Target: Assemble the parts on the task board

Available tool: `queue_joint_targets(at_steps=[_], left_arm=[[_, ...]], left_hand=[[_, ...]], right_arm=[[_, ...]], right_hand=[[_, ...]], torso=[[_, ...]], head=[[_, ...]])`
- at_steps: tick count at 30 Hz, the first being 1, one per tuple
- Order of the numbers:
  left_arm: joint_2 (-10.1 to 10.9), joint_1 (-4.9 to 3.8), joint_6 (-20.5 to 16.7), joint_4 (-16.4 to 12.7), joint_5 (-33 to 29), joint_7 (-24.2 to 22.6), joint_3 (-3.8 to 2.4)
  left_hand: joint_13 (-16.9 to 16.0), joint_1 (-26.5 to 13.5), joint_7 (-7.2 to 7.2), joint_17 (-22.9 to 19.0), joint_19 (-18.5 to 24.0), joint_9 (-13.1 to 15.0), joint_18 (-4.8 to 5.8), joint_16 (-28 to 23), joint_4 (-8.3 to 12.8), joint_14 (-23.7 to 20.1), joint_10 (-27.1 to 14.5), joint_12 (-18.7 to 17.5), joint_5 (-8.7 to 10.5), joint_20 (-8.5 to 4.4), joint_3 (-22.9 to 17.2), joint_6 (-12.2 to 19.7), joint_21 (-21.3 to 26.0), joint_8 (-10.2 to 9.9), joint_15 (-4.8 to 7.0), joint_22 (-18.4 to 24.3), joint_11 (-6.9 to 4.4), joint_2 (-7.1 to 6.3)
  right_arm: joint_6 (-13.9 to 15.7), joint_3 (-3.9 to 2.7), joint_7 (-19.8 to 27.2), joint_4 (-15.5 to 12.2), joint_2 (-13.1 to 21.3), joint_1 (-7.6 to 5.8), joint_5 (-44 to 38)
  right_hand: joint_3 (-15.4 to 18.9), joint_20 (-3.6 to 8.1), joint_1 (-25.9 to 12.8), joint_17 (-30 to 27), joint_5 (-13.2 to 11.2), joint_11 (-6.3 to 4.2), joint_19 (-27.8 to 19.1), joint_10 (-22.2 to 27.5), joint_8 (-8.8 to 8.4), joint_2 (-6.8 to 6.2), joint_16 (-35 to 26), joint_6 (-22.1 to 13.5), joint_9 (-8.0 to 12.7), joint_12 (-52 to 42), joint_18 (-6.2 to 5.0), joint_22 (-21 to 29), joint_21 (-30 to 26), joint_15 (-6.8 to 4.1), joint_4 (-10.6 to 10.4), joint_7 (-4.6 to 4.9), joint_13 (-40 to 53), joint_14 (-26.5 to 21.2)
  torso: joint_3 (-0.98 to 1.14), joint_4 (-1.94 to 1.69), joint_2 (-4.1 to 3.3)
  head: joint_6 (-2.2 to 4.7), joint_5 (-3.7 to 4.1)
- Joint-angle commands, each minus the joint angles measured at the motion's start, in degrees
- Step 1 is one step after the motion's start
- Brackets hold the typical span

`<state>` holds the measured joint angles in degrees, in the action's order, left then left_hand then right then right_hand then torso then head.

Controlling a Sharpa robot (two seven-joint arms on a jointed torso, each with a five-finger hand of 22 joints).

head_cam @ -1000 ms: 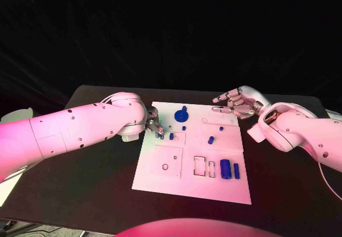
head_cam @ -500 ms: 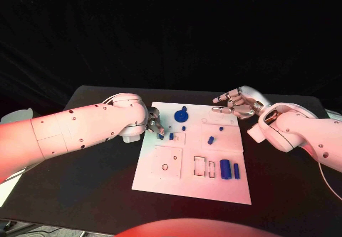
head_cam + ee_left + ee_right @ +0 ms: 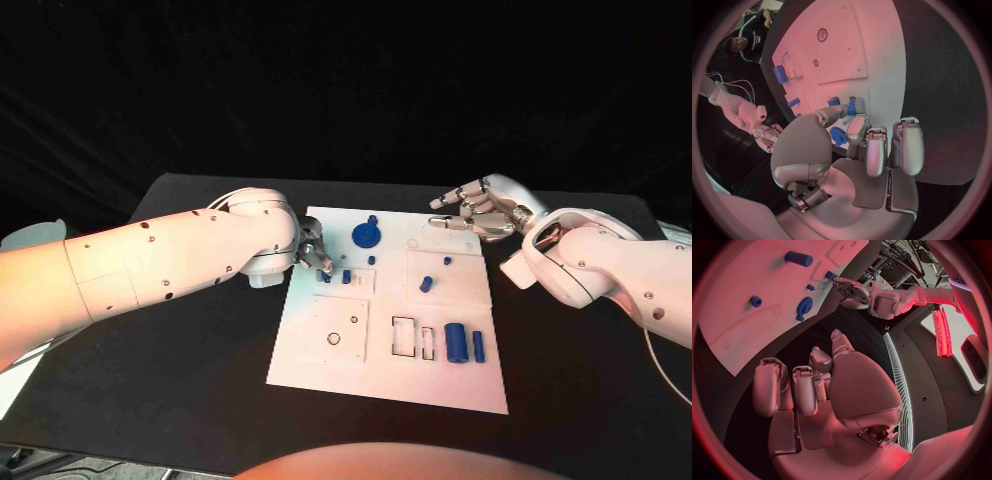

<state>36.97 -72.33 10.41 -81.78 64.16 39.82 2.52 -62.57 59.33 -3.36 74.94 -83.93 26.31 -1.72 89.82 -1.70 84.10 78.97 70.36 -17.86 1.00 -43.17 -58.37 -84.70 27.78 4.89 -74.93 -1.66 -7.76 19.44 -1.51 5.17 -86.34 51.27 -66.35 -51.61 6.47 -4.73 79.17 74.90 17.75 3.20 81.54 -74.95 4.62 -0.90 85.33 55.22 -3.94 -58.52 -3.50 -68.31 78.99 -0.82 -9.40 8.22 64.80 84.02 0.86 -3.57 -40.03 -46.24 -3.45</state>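
On a black surface [image 3: 173, 370], the white task board [image 3: 378, 370] lies between the arms as the left hand [image 3: 315, 256] pinches a small blue part [image 3: 851, 107] over its far-left part, apparently to seat it, while the right hand [image 3: 476, 212] hovers loosely spread, holding nothing.

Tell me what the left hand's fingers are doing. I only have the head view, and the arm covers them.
Observer: In the left wrist view, the left hand has its fingertips right at a small blue piece on the task board. I cannot tell whether the piece is pinched.
Operator: Check the right palm.
Observer: In the right wrist view, the right hand holds nothing. Its palm is bare and its fingers are apart.
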Motion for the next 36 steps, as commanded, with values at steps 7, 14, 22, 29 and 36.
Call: queue_joint_targets(at_steps=[7, 14, 22, 29, 36], left_arm=[[-0.88, 0.33, 4.25, 1.12, -0.18, 2.71, 0.27], [-1.07, 0.33, 6.08, 1.44, -0.13, 2.82, 0.28], [-1.14, 0.33, 7.98, 1.63, -0.03, 2.94, 0.28], [-1.10, 0.33, 8.32, 1.63, 0.40, 2.97, 0.28], [-1.02, 0.33, 7.89, 1.80, 0.97, 2.98, 0.28]], left_hand=[[-1.73, 0.31, 0.98, 15.06, -5.49, -0.14, 0.80, 0.18, 3.93, 5.90, 1.15, 1.40, -0.35, -0.22, -2.92, -1.75, -0.41, 0.46, 0.11, -13.85, -0.21, 1.39], [-1.08, 0.21, 1.18, 15.06, -5.49, -0.09, 0.80, 0.18, 3.95, 5.90, 0.89, 0.84, -0.35, -0.26, -2.41, -2.16, -0.44, 0.76, 0.19, -13.85, -0.36, 1.56], [-0.63, 0.25, 1.36, 15.06, -5.51, -0.01, 0.83, 0.18, 4.11, 5.90, 0.73, 0.45, -0.37, -0.28, -2.07, -2.46, -0.58, 1.04, 0.29, -13.89, -0.50, 1.57], [-0.44, 0.26, 1.49, 15.06, -5.50, 0.06, 0.83, 0.18, 4.16, 5.90, 0.70, 0.26, -0.41, -0.30, -1.88, -2.68, -0.59, 1.25, 0.37, -13.89, -0.60, 1.71], [-0.48, 0.27, 1.57, 15.06, -5.53, 0.10, 0.87, 0.18, 4.18, 5.90, 0.76, 0.26, -0.52, -0.33, -1.95, -2.76, -0.80, 1.37, 0.44, -13.94, -0.69, 1.95]], right_arm=[[-0.72, 0.00, 0.55, -0.05, -0.09, 0.03, -0.47], [-0.75, 0.00, 0.58, -0.07, -0.05, 0.03, -0.47], [-0.71, 0.00, 0.66, -0.10, -0.05, 0.03, -0.47], [-0.74, 0.00, 0.69, -0.06, -0.07, 0.03, -0.47], [-0.75, 0.00, 0.71, -0.06, -0.07, 0.03, -0.47]], right_hand=[[0.35, 0.17, -0.70, 9.19, 0.20, -0.10, -0.27, 0.38, -0.22, -0.02, -0.17, 0.33, -0.01, -0.25, -0.89, 0.02, -0.37, -0.48, 0.01, -0.02, -0.05, 4.56], [0.35, 0.17, -0.70, 9.19, 0.20, -0.10, -0.27, 0.38, -0.22, -0.02, -0.17, 0.33, -0.01, -0.25, -0.89, 0.02, -0.37, -0.48, 0.01, -0.02, -0.05, 4.56], [0.35, 0.17, -0.70, 9.19, 0.20, -0.10, -0.27, 0.38, -0.22, -0.02, -0.17, 0.33, -0.01, -0.25, -0.89, 0.02, -0.37, -0.48, 0.01, -0.02, -0.05, 4.56], [0.35, 0.17, -0.70, 9.19, 0.20, -0.10, -0.27, 0.38, -0.22, -0.02, -0.17, 0.33, -0.01, -0.25, -0.89, 0.02, -0.37, -0.48, 0.01, -0.02, -0.05, 4.56], [0.35, 0.17, -0.70, 9.19, 0.20, -0.10, -0.27, 0.38, -0.22, -0.02, -0.17, 0.33, -0.01, -0.25, -0.89, 0.02, -0.37, -0.48, 0.01, -0.02, -0.05, 4.56]], torso=[[-0.01, 0.00, -0.01], [-0.01, -0.03, 0.03], [-0.02, -0.04, 0.03], [-0.06, -0.02, 0.01], [-0.02, -0.05, 0.01]], head=[[-0.25, -0.01], [-0.35, 0.02], [-0.40, -0.01], [-0.41, -0.09], [-0.40, -0.11]])
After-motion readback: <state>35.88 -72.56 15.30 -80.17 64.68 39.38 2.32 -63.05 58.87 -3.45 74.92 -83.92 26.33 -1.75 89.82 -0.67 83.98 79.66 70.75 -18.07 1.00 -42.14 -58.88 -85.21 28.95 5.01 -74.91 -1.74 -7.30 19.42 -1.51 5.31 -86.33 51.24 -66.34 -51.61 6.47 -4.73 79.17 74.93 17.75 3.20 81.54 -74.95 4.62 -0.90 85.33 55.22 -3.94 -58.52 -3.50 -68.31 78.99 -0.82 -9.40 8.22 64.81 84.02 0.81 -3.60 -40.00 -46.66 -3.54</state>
